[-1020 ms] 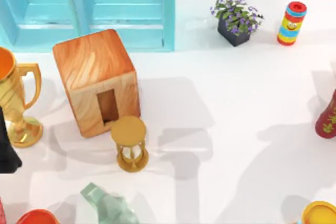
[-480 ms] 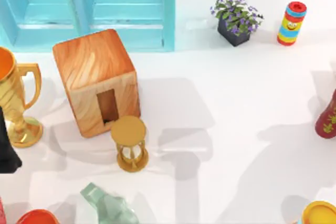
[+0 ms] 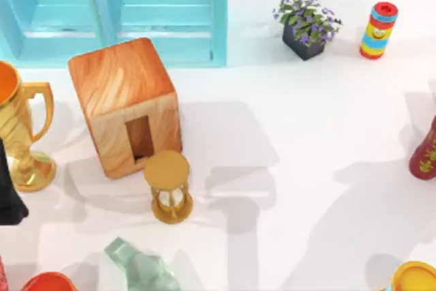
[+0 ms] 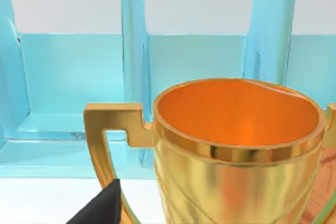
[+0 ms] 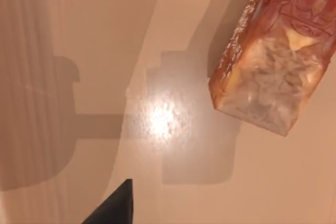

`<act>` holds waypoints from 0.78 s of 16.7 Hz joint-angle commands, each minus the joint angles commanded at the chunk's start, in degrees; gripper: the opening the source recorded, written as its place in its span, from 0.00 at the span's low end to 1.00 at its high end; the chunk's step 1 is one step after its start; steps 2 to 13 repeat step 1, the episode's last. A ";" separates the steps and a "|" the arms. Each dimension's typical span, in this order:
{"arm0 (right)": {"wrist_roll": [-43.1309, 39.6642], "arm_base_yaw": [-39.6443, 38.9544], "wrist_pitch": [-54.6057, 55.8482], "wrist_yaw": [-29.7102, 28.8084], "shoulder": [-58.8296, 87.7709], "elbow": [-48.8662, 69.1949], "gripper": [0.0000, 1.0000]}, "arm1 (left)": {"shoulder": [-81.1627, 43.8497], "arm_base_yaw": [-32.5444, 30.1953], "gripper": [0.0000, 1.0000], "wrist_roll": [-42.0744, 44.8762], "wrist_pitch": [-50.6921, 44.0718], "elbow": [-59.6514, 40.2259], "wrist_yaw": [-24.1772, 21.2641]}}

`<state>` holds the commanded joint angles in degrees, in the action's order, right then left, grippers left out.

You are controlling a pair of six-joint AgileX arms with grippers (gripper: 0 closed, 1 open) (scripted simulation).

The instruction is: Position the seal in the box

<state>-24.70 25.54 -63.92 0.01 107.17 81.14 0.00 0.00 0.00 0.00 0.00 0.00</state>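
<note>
The seal (image 5: 275, 61), a mottled reddish-brown block, lies on the pale table surface in the right wrist view. A dark part of my right gripper (image 5: 113, 205) is some way from it, with nothing held in sight. The box (image 3: 126, 103), a large wood-grain cube, stands at the left of the table, its narrow dark opening (image 3: 139, 138) facing the front. My left arm (image 3: 8, 195) is parked at the far left edge. A dark tip of my left gripper (image 4: 100, 208) sits close to a gold trophy (image 4: 236, 145).
A gold hourglass (image 3: 169, 185) stands just in front of the box's opening. The gold trophy (image 3: 20, 134) is left of the box, turquoise doors (image 3: 116, 11) behind it. A flowerpot (image 3: 306, 25), a striped canister (image 3: 379, 30) and a dark red vase (image 3: 426, 151) are at the right.
</note>
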 joint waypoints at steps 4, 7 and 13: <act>0.00 0.00 0.00 0.00 0.00 0.00 1.00 | 0.00 0.00 1.00 0.00 0.00 0.00 0.00; 0.00 0.00 0.00 0.00 0.00 0.00 1.00 | 0.00 0.00 1.00 0.00 0.00 0.00 0.00; 0.00 0.00 0.00 0.00 0.00 0.00 1.00 | 0.00 0.00 1.00 0.00 0.00 0.00 0.00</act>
